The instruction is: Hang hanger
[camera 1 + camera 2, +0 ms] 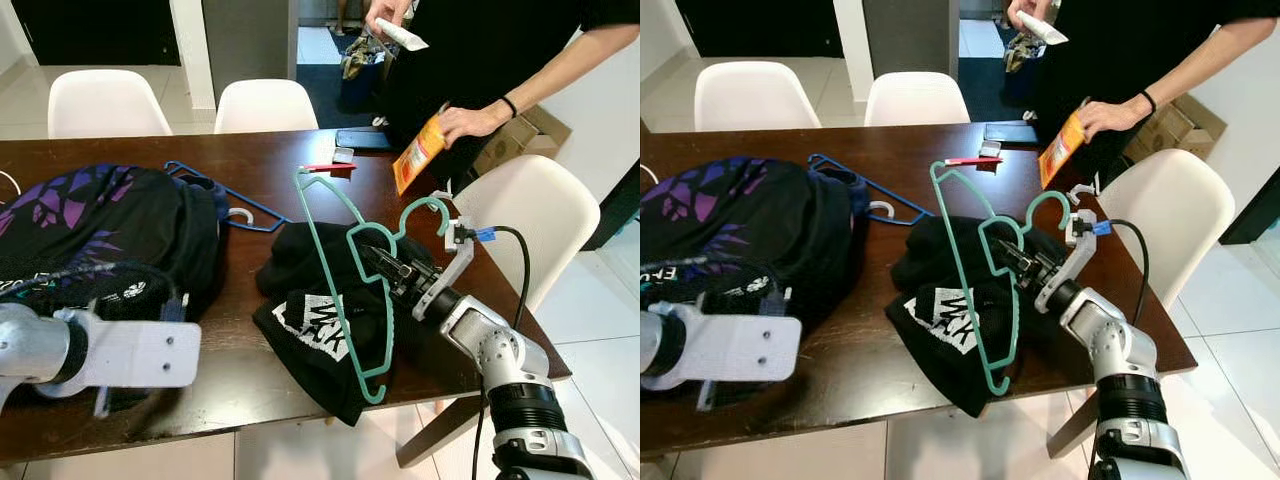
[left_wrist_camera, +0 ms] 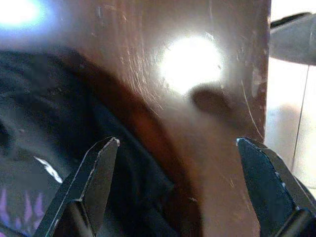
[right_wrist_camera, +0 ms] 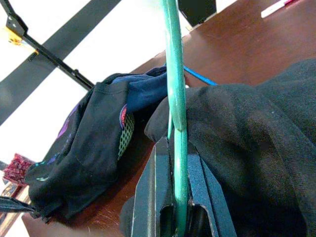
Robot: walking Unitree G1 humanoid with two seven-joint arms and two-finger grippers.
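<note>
We see a teal hanger (image 1: 335,255), a blue hanger (image 1: 215,190), a black garment with white lettering (image 1: 320,320), a black-and-purple patterned garment (image 1: 90,215), a dark brown tabletop (image 1: 260,160), and white chairs (image 1: 105,100).

Person (image 1: 480,60) being cropped at 12 o'clock edge, head out of frame. Purple-print garment (image 1: 90,230) running off 9 o'clock edge. Blue hanger (image 1: 225,195) lying half buried under garment. Left wrist picture blurring; glare washing out bench (image 2: 197,69).
</note>
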